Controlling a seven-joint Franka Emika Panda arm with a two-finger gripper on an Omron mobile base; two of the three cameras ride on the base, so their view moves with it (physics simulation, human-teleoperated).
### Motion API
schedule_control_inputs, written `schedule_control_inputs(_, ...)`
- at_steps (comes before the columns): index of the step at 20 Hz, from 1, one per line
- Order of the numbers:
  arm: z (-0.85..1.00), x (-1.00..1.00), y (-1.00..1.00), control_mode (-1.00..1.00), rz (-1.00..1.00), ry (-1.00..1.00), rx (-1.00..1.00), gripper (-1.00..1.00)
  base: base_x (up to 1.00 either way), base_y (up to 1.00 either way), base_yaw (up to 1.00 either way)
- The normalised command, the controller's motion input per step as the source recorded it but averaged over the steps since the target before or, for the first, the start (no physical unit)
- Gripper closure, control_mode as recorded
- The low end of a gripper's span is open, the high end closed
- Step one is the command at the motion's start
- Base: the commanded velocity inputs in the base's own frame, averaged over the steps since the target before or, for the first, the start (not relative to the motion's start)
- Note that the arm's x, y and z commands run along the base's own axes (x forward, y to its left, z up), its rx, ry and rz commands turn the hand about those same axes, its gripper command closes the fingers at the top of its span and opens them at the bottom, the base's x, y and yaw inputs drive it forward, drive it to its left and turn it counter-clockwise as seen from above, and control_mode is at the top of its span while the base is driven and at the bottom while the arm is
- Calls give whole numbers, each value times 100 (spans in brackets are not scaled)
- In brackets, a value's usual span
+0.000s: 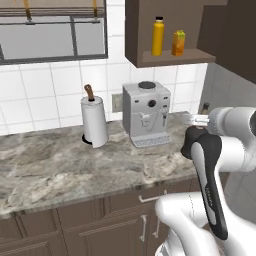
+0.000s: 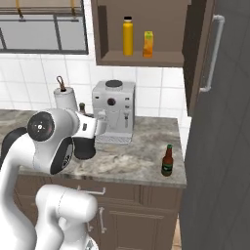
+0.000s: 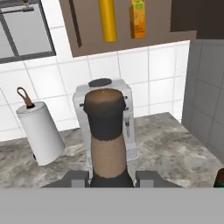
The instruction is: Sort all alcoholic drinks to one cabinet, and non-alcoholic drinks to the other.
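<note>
Left base view: relative to the coffee machine [image 1: 146, 114], the yellow bottle [image 1: 158, 36] and juice carton [image 1: 178, 43] stand above it in the open cabinet [image 1: 172, 58].

Right base view: the beer bottle [image 2: 167, 161] waits on the worktop [image 2: 141, 161], right of the machine.

Hand view: the jaws are clamped on the black bottle [image 3: 106, 144], held upright before the machine. Keeping it vertical and lifting clear of the machine seems wise before heading for the other cabinet.

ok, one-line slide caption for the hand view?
Gripper shut on the black bottle, facing the coffee machine, paper towel roll and open cabinet holding the two non-alcoholic drinks.
</note>
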Motion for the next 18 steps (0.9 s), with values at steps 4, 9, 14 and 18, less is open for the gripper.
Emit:
schedule_control_inputs(4, 0, 0, 0, 100, 0, 0, 0, 100, -35, 50, -7)
schedule_control_inputs(9, 0, 0, 0, 100, 0, 0, 0, 100, -24, 58, -5)
schedule_control_inputs(14, 0, 0, 0, 100, 0, 0, 0, 100, -20, 60, -4)
schedule_control_inputs(18, 0, 0, 0, 100, 0, 0, 0, 100, -16, 59, -1)
